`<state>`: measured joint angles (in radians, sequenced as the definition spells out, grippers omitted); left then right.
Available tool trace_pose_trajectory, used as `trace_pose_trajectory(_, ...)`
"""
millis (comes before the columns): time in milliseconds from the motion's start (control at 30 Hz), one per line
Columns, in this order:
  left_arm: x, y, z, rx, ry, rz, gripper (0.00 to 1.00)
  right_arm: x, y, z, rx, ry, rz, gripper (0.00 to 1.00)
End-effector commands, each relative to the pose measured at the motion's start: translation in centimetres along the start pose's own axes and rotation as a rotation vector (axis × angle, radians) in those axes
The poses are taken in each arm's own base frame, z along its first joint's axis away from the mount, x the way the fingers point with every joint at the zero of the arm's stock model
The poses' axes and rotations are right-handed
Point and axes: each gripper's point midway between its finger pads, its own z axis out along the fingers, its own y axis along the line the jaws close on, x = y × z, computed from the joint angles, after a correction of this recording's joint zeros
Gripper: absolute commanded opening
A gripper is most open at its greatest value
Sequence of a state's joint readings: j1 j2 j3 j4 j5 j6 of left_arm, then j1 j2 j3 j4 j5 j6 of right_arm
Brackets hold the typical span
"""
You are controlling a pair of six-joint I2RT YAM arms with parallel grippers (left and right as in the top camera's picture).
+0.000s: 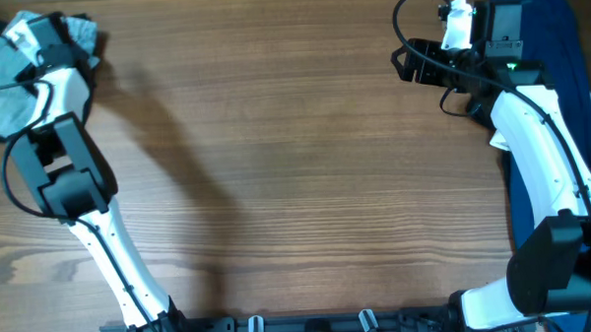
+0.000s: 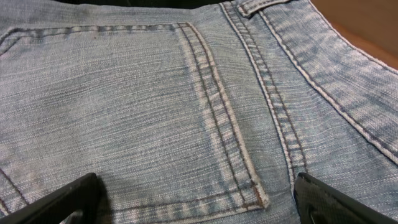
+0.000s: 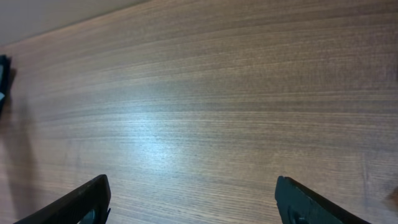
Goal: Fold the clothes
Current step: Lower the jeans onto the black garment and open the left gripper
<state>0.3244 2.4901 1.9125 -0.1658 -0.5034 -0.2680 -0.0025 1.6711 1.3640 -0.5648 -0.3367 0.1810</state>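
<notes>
Denim shorts [image 2: 155, 112] lie folded at the table's [image 1: 296, 166] far left corner, directly under the left gripper [image 2: 199, 205], whose jaws are spread wide with nothing held. The right gripper [image 3: 193, 199] is also wide, over bare wood, with a dark blue cloth [image 1: 537, 20] beside its arm.

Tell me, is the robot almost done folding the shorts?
Yes. They look folded already. The left claw hangs open over the shorts, lying at the table corner. The right claw is open over bare wood. At most, some straightening remains.
</notes>
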Motion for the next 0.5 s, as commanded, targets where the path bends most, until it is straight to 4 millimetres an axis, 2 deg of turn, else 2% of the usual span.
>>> trace_pose_trajectory(0,13.2,-5.9,0.4,0.121,0.237,0.151,1.0,0.4,0.4,0.3,-0.019,0.018,-0.024,0.85)
trace_pose_trajectory(100,13.4,-6.7,-0.3,0.124,0.231,0.166,1.0,0.4,0.4,0.3,-0.019,0.018,-0.028,0.86)
trace_pose_trajectory(233,12.3,-6.7,-1.6,0.093,0.215,0.187,1.0,-0.1,0.5,0.3,-0.023,-0.002,-0.061,0.96)
trace_pose_trajectory(267,11.7,-6.6,-2.1,0.089,0.213,0.191,1.0,-0.4,0.6,0.3,-0.025,-0.013,-0.071,1.0)
trace_pose_trajectory(367,9.5,-6.1,-4.2,0.087,0.218,0.198,1.0,-1.5,1.0,-0.1,-0.034,-0.052,-0.11,1.0)
trace_pose_trajectory(467,6.1,-5.7,-7.1,0.106,0.196,0.261,0.97,-2.6,1.4,-0.7,-0.041,-0.099,-0.128,1.0)
